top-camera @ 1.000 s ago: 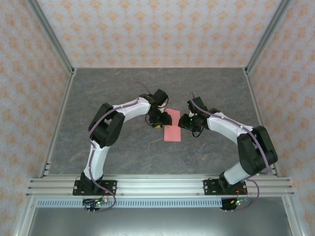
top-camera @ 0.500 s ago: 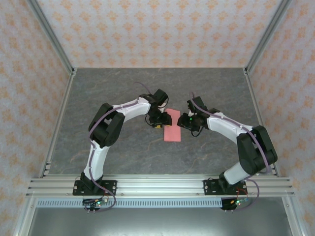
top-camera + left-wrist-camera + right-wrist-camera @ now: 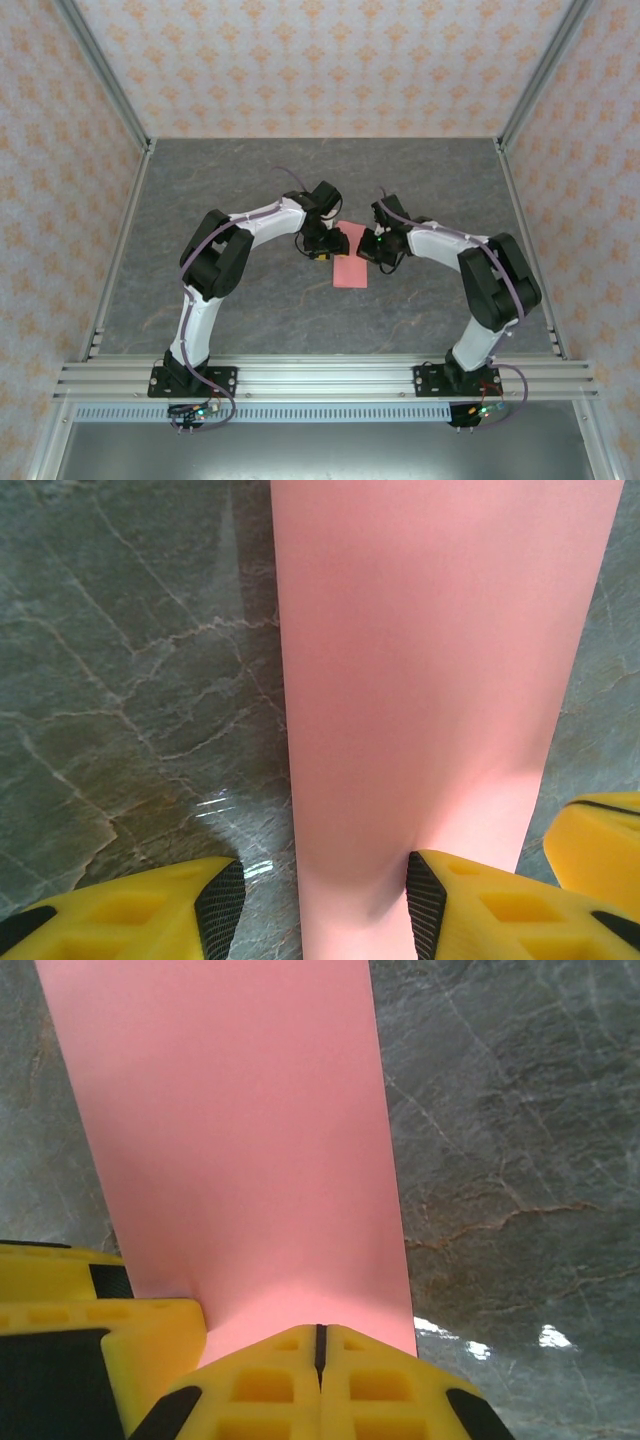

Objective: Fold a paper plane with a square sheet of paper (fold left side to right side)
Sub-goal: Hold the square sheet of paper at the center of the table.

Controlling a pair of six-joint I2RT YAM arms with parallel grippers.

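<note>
The square sheet of paper [image 3: 350,262], salmon pink, lies flat on the dark marble table as a narrow rectangle folded in half. A paper plane is out of view. My left gripper [image 3: 322,246] is open at the strip's left edge. In the left wrist view, one pad [image 3: 425,900] rests on the paper [image 3: 430,680] and the other finger [image 3: 220,910] is on bare table. My right gripper [image 3: 374,248] is shut. Its joined tips [image 3: 320,1332] sit on top of the paper [image 3: 240,1130] near its right edge, with nothing between them.
The grey marble tabletop [image 3: 230,180] is bounded by patterned walls and aluminium corner posts [image 3: 100,70]. An aluminium rail [image 3: 320,378] with both arm bases runs along the near edge. The two grippers' yellow fingers almost touch over the paper [image 3: 100,1310].
The right gripper has shut and shifted slightly left onto the paper, and its elbow has swung in. The left arm and the paper have not moved.
</note>
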